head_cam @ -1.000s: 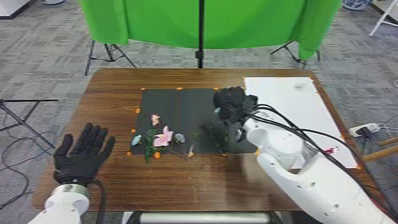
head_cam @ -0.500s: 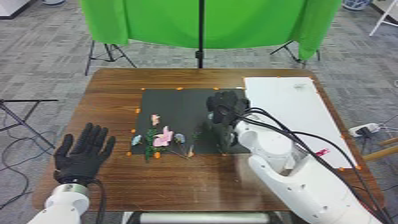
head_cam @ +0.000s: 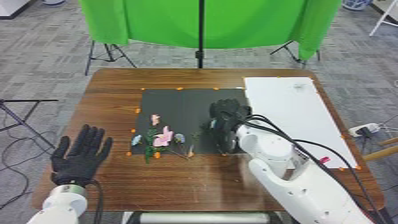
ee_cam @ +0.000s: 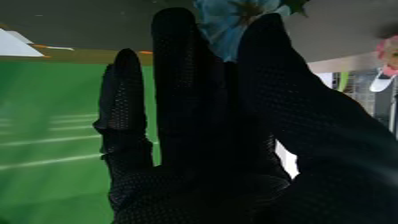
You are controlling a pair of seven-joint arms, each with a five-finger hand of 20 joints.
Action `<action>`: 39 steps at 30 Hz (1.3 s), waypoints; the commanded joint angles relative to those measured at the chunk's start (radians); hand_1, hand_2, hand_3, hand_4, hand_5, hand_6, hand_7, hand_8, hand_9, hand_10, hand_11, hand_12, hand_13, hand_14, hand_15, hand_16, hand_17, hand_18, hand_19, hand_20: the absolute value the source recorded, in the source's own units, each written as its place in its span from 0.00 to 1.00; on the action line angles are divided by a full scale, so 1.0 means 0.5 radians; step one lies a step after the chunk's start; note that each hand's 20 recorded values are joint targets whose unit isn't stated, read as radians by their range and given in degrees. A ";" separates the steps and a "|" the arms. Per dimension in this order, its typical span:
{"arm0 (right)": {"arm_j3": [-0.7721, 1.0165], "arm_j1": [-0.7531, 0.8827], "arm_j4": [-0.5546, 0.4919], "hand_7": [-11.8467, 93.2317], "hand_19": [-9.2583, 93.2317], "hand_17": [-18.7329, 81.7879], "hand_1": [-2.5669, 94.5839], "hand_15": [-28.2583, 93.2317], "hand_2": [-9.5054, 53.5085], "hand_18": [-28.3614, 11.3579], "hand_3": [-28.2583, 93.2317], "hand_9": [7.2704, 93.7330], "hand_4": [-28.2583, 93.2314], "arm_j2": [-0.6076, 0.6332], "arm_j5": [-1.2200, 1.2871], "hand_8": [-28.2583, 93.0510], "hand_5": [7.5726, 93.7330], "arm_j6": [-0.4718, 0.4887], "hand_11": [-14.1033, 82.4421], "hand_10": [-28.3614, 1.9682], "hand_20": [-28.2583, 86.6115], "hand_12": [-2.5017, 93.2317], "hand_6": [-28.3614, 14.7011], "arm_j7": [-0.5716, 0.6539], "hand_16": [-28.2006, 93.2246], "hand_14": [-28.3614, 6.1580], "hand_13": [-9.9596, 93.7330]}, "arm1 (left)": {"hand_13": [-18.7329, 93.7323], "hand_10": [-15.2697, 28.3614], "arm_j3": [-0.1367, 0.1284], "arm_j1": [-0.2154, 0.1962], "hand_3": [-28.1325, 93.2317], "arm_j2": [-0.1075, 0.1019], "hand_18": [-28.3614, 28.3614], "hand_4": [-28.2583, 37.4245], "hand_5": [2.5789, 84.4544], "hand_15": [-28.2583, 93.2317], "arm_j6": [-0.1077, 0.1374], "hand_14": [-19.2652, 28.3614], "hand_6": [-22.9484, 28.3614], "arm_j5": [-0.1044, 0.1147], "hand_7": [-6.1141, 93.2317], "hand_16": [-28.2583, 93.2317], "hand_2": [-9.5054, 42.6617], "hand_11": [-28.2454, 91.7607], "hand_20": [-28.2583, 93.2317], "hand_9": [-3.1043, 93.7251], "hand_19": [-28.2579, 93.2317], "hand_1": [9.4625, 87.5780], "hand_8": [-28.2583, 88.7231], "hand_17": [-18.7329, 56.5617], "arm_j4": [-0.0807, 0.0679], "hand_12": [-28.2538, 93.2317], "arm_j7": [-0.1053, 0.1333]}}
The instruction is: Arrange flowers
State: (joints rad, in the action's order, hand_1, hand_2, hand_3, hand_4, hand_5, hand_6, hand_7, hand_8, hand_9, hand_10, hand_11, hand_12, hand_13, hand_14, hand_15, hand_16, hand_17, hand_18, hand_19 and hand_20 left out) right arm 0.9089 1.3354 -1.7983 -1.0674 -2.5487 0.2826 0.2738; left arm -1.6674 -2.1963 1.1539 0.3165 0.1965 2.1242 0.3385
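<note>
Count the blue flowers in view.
3: left blue flower and right blue flower, either side of the large pink flower on the black mat; third blue flower in the right robot hand, which may hide others.

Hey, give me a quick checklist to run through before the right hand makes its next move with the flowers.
1. Right hand at the blue flower: ok.
2. Secure grip on that flower: cannot tell.
3. Left hand open and off the dark mat: ok.
4. Large pink flower lying on the dark mat: ok.
5. White sheet free of pieces: not ok, a small pink piece lies there.
</note>
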 commanded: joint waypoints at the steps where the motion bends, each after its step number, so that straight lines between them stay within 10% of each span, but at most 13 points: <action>1: 0.094 0.041 -0.139 0.27 0.92 0.51 0.56 0.59 0.00 0.18 0.86 0.61 0.00 0.034 0.155 0.12 0.58 0.029 0.39 0.41 0.44 0.21 0.57 0.117 0.44 0.56 0.67 | 0.45 0.73 0.000 -0.050 0.87 0.025 0.76 0.00 0.58 0.58 0.010 0.76 0.66 0.013 0.18 0.16 0.52 0.44 0.36 0.48 0.58 0.21 0.16 0.16 0.006 0.32 0.009; 13: 0.213 0.050 -0.167 0.24 0.94 0.51 0.50 0.65 0.00 0.16 0.89 0.54 0.00 0.028 0.223 0.13 0.52 -0.119 0.30 0.35 0.43 0.19 0.54 0.209 0.37 0.48 0.65 | 0.45 0.73 0.012 -0.028 0.87 0.036 0.76 0.00 0.58 0.58 -0.003 0.76 0.66 0.015 0.18 0.16 0.52 0.44 0.36 0.48 0.58 0.21 0.16 0.15 -0.006 0.32 0.005; 22: 0.363 -0.233 0.339 0.24 0.84 0.45 0.47 0.52 0.00 0.16 0.91 0.49 0.00 0.096 0.134 0.13 0.51 -0.625 0.27 0.35 0.39 0.18 0.54 0.397 0.33 0.39 0.54 | 0.45 0.73 0.025 -0.034 0.87 0.028 0.76 0.00 0.58 0.58 -0.028 0.76 0.66 0.007 0.18 0.16 0.51 0.44 0.36 0.48 0.58 0.21 0.16 0.15 -0.006 0.32 0.016; 39: 0.404 -0.748 1.239 0.27 0.64 0.35 0.46 0.36 0.00 0.24 0.91 0.37 0.00 0.099 0.160 0.12 0.45 -0.158 0.23 0.40 0.35 0.15 0.58 0.512 0.33 0.38 0.39 | 0.45 0.73 0.102 0.029 0.87 0.018 0.76 0.00 0.58 0.58 -0.088 0.76 0.66 -0.022 0.18 0.16 0.51 0.43 0.36 0.47 0.58 0.21 0.16 0.15 -0.036 0.32 -0.017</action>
State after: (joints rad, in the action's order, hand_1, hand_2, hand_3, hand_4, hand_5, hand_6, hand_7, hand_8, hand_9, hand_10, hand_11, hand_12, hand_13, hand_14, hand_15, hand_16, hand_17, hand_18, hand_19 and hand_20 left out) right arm 1.0815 1.0122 -1.2414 -1.0395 -2.4488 0.0716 0.4755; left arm -1.6224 -2.1736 1.1621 0.2905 0.1938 2.1072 0.3338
